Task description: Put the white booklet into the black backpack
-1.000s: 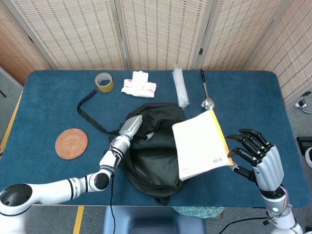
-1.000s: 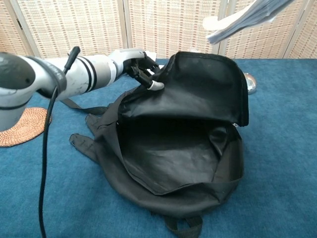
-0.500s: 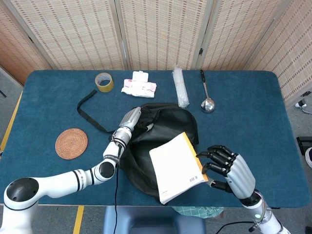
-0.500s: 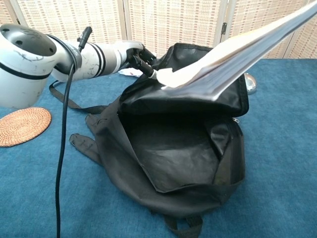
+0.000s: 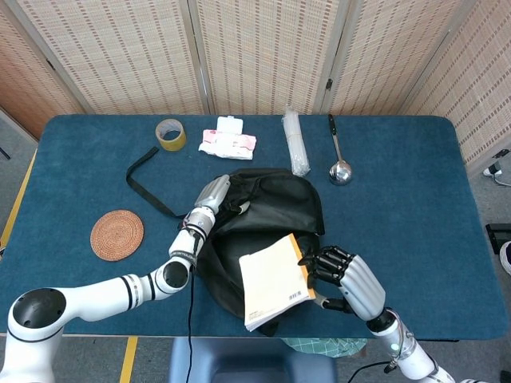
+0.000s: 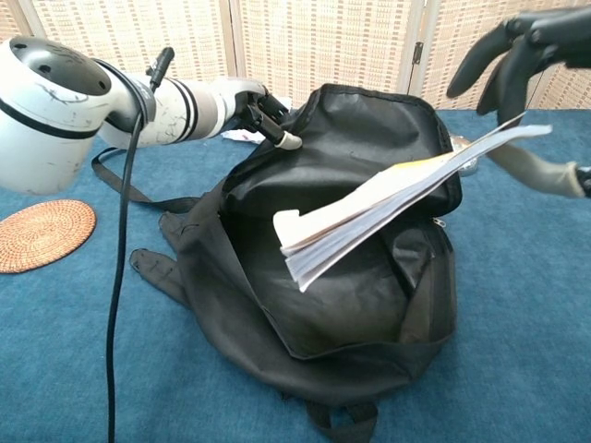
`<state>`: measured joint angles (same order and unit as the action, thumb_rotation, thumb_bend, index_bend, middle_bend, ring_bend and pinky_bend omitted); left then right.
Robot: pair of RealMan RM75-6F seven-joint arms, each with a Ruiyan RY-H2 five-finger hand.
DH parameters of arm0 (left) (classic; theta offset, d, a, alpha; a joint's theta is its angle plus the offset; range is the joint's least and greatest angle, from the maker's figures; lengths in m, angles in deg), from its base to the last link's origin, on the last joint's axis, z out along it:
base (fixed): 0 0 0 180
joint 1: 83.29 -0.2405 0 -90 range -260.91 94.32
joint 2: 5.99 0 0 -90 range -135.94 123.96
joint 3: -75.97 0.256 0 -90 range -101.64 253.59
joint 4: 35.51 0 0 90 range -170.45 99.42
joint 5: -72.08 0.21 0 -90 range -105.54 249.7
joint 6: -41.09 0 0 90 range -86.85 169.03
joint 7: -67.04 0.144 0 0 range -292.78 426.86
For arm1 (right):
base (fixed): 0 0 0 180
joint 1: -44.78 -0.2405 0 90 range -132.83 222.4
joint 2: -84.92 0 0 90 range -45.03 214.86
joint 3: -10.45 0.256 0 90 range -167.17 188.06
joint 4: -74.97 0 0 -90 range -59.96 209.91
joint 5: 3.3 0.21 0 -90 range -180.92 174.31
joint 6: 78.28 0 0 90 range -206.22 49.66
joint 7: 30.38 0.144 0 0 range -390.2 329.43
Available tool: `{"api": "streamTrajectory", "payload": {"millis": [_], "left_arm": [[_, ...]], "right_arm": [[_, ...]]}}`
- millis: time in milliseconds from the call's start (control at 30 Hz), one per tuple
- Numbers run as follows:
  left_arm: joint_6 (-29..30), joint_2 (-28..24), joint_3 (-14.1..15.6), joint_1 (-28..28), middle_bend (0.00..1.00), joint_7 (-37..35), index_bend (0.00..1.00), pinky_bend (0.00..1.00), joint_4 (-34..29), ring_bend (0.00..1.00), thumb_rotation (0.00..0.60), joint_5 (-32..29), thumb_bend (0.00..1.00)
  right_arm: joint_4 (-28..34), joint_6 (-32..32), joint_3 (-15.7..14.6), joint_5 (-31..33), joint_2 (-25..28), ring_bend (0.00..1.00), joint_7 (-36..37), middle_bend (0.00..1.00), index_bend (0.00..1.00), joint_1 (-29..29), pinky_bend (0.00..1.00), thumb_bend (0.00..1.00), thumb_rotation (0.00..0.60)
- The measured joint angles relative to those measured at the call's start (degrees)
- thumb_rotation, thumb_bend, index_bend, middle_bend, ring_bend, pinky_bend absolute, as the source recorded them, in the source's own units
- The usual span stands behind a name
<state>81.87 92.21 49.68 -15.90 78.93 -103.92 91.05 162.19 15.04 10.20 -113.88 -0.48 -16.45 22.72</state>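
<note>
The black backpack (image 5: 263, 215) (image 6: 332, 305) lies open in the middle of the blue table, its mouth facing the near edge. My left hand (image 5: 212, 195) (image 6: 261, 108) grips the upper flap at its far left and holds it up. My right hand (image 5: 345, 277) (image 6: 522, 55) holds the white booklet (image 5: 274, 281) (image 6: 388, 208) by its yellow spine edge. The booklet is tilted, its lower end hanging above the backpack's opening in the chest view.
Along the far edge lie a tape roll (image 5: 170, 133), a white packet (image 5: 227, 139), a stack of clear cups (image 5: 296, 142) and a metal ladle (image 5: 337, 152). A woven coaster (image 5: 116, 234) sits at the left. A black strap (image 5: 144, 177) trails left of the backpack.
My right hand has carried the booklet down and leftward from above the right of the backpack to above its mouth. My left hand has kept its hold on the flap.
</note>
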Motion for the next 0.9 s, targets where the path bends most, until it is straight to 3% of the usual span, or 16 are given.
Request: {"api": "streamTrajectory", "payload": {"millis": [300,900], "left_arm": [[0.04,-0.44,0.45,-0.02,0.3,-0.62,0.65,0.0,-0.41,0.23,0.6,-0.09,0.5],[-0.43,-1.68,1.42,-1.11,0.3,-2.78,0.65,0.0,-1.84,0.22,0.6,1.83,0.5]], "right_arm": [[-8.28,-1.34,0.17,2.26,-6.86,0.43,2.77,0.41,0.72,-0.55,0.39,0.58,0.6],[-32.17,-0.37,-1.87,3.32,-19.63,0.43,1.66,0.41,0.74,0.39,0.4,0.6,0.6]]}}
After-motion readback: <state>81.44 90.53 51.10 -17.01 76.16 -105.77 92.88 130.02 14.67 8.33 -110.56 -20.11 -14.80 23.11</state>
